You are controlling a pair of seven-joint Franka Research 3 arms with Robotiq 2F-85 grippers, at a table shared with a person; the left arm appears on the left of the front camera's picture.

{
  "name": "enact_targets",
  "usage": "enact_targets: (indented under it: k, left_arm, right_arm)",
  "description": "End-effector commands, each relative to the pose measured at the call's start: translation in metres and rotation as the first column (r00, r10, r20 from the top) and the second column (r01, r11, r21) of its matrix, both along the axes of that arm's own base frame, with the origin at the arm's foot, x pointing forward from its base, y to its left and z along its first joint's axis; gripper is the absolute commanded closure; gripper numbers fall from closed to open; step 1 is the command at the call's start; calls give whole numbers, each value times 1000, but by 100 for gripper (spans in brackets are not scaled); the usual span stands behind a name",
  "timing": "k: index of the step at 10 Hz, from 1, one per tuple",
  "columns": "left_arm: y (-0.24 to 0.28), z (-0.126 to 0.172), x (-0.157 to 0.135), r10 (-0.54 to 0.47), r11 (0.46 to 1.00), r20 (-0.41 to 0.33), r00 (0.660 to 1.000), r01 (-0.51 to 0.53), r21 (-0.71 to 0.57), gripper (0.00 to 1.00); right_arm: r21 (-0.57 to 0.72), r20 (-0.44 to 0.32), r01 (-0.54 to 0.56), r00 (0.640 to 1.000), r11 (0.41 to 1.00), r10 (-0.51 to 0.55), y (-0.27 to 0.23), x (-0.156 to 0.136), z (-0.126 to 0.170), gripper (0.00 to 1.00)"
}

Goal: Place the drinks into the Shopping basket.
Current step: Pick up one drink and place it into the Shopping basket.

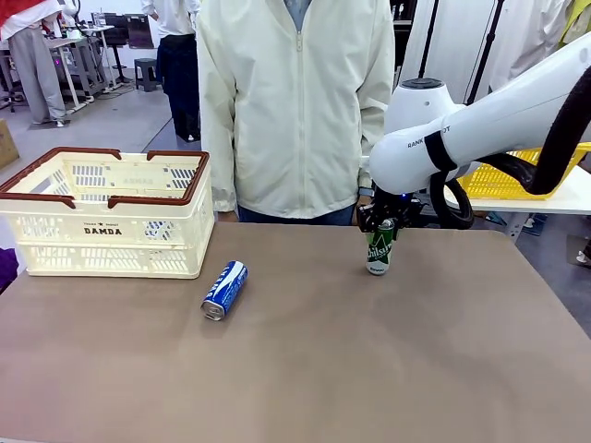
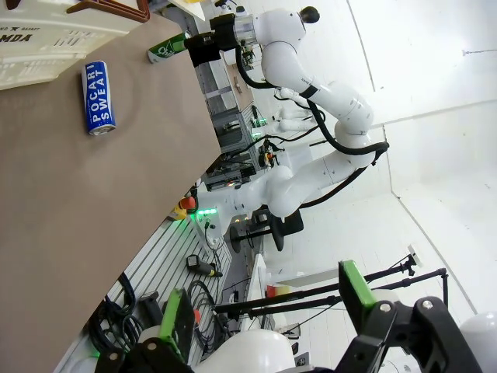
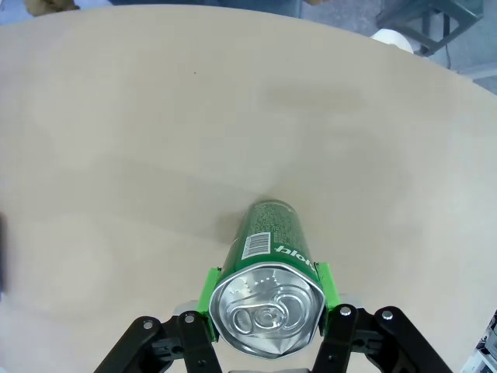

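Vertically, on its base, the green can [image 1: 379, 251] is shown standing on the desk [image 1: 323, 369], right of centre and close to the far edge, where a person [image 1: 295, 111] in a pale jacket stands. The right end effector [image 1: 381, 226] is lowered over the can from above. In the right wrist view its green pads [image 3: 326, 281] are pressed against opposite sides of the can's upper rim, so the can is judged to be grasped but not yet lifted.

The coming move is governed by one relation. The Shopping basket [image 1: 55, 231] lies well apart from the held can, to the robot's left at the far left of the desk, and its open rim is higher than the can. A lift followed by a leftward carry is therefore called for.

The blue can [image 1: 224, 289] lies on its side between the two, nearer the basket, with its long axis running diagonally from near-left to far-right. The left end effector [image 2: 264, 299] is shown released, with nothing between its fingers, and is judged the nearer one for that can.
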State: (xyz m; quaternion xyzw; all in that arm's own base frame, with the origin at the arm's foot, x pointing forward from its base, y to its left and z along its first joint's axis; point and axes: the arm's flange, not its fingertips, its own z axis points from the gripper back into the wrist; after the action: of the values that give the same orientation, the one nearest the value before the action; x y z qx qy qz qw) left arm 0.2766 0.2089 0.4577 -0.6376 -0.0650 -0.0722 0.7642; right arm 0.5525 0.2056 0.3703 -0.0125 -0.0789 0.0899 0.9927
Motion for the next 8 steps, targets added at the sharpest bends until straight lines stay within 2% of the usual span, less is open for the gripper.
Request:
enact_targets:
  k: [1,2,3,4,5,6,8]
  left_arm:
    - [0,3,-1,2,1000,6,1000,-1,-25,0]
    - [0,3,-1,2,1000,6,1000,-1,-25,0]
    - [0,3,-1,2,1000,6,1000,-1,-25,0]
    - [0,3,-1,2,1000,6,1000,-1,-25,0]
    - [0,3,-1,2,1000,6,1000,-1,-25,0]
    - [0,3,-1,2,1000,6,1000,-1,-25,0]
    - [0,3,-1,2,1000,6,1000,-1,-25,0]
  right_arm:
    - [21,8,4,1000,1000,-4,-1,-1,3,100]
    - [31,25,-9,1000,999,8,-5,-8,21,100]
    - [73,43,-56,998,996,53,-7,-22,58,100]
    - [161,8,-154,988,975,155,1,-50,104,100]
    - [237,-55,-284,951,929,305,18,-81,132,100]
    - [248,-59,-386,909,888,412,43,-110,140,100]
    - [217,-19,-515,847,829,531,112,-154,125,100]
